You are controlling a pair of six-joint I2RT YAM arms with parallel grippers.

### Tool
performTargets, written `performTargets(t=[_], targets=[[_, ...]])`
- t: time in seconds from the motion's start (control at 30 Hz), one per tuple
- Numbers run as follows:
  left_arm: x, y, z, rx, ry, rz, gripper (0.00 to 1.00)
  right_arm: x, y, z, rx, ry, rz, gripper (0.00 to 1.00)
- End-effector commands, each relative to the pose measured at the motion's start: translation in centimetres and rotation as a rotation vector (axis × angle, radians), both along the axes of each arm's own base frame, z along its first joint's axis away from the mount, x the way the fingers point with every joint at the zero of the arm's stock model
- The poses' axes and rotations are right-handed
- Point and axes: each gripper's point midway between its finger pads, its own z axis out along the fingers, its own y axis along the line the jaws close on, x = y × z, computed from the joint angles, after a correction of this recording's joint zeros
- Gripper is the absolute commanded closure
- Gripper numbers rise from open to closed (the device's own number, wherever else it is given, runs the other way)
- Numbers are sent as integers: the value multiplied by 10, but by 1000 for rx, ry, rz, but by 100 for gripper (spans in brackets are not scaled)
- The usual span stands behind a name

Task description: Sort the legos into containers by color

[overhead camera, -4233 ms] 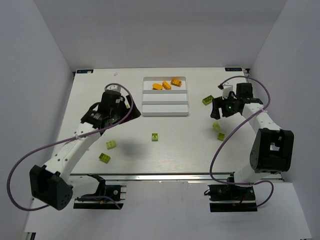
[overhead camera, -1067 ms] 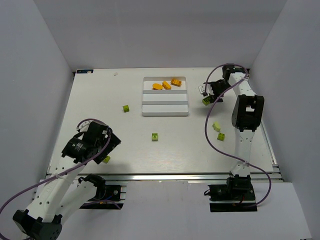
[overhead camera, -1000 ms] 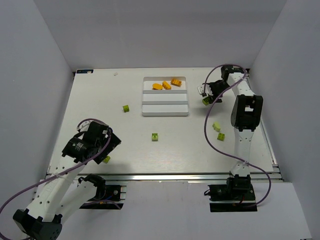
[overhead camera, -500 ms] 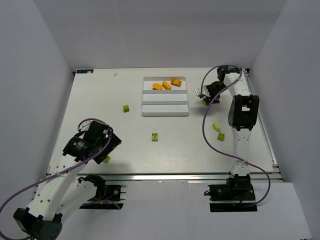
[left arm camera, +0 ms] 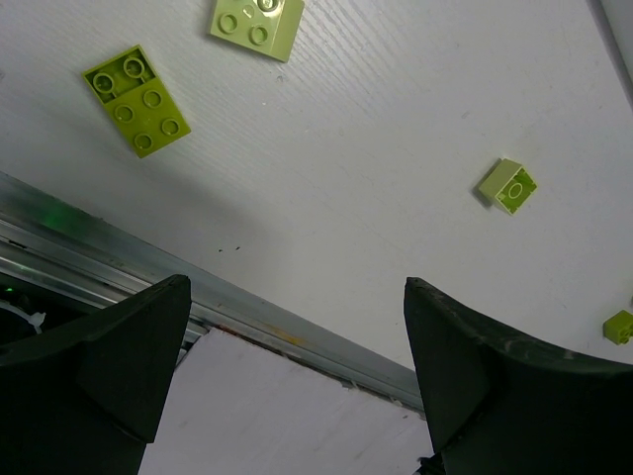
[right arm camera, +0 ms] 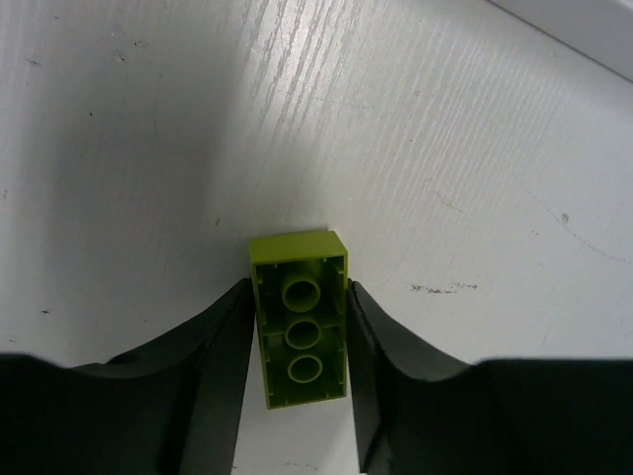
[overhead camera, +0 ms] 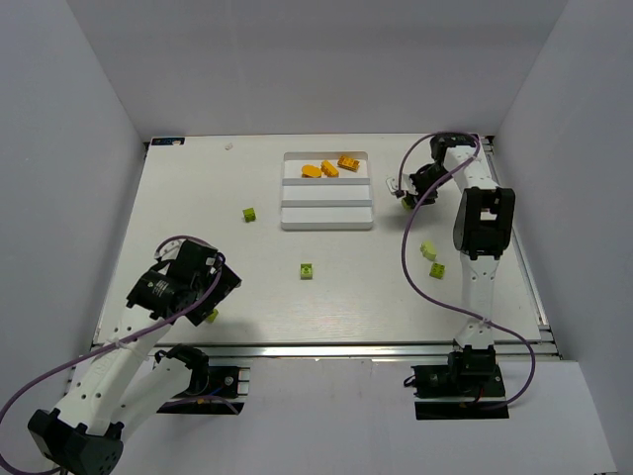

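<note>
Pale wood-grain table [overhead camera: 198,198], blank white walls [overhead camera: 79,99] around it, and the white tray [overhead camera: 327,216] lying toward 12 o'clock from the table's middle.

Sorting looks about a third done. Three orange bricks [overhead camera: 329,168] sit in the tray's far compartment; the middle and near compartments show nothing in them. No green piece is sorted yet.

My right pincer [right arm camera: 297,292] is clenched on a lime brick [right arm camera: 297,332], hollow side toward the camera, at 3 o'clock of the tray and just beside it. My left pincer [left arm camera: 294,287] is released and spread wide, raised at 7 o'clock of the table, with a flat green brick [left arm camera: 138,87] and a paler brick [left arm camera: 257,18] lying ahead of it at 11 o'clock.

Loose on the table are a left green brick [overhead camera: 250,214], a middle green brick [overhead camera: 307,270], a right green brick [overhead camera: 428,250] and its neighbour [overhead camera: 436,270].

From above, my left wrist hides its own fingers and most of the two bricks by it. I cannot tell whether the held brick clears the table, nor whether the greens count as one colour or two.
</note>
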Motion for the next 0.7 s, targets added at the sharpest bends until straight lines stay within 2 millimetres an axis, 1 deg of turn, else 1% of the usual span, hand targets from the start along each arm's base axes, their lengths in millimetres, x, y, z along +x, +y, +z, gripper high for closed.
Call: performTargets(t=[0.0,0.03,0.1,0.13,0.17,0.2,0.23,0.27,0.3,0.33,0.4,0.43,0.47,0.5,0.53,0.57,0.6,0.63,0.67], targets=[[4,-1,-1,-9,-14,10,2,-4,2,-3,-3,-34,58,61],[5,-1,-1,-10,-19,11,2,-2,2,4,2,-43,33,67],[5,-1,-4,-7,-14,6,2,-4,8,7,18,-33,-6,83],[6,-2,-4,-7,-17,5,2,-4,8,16,30,-34,-44,91],[8,-3,-5,-7,-20,4,2,-5,11,21,49,-35,-64,93],[8,-3,-8,-2,-13,-2,2,-5,13,21,62,-38,-88,95],[9,-3,-8,-1,-15,-6,2,-4,17,37,83,-65,-108,96],[10,-4,-10,2,-9,-10,2,-5,22,45,124,-47,-167,97],[11,-4,-12,8,-7,-15,2,-2,26,52,151,-63,-196,97],[11,-4,-12,12,-5,-17,2,-2,34,72,180,-82,-216,98],[12,-2,-17,31,6,-19,2,-9,50,92,244,-58,-248,98],[12,0,-18,42,11,-23,2,-8,61,110,269,-94,-251,99],[12,2,-20,60,17,-18,2,-12,72,116,281,-85,-260,99],[12,4,-23,71,25,-18,2,-16,79,119,292,-78,-264,100],[12,5,-25,83,35,-16,2,-12,87,134,322,-116,-271,100],[12,7,-27,94,42,-13,2,-16,106,139,342,-111,-260,100],[12,10,-30,115,50,-8,2,-18,114,144,366,-88,-291,100],[12,12,-32,127,59,-6,2,-12,124,155,401,-107,-299,100],[12,12,-33,134,64,-4,2,-14,142,159,424,-90,-300,100]])
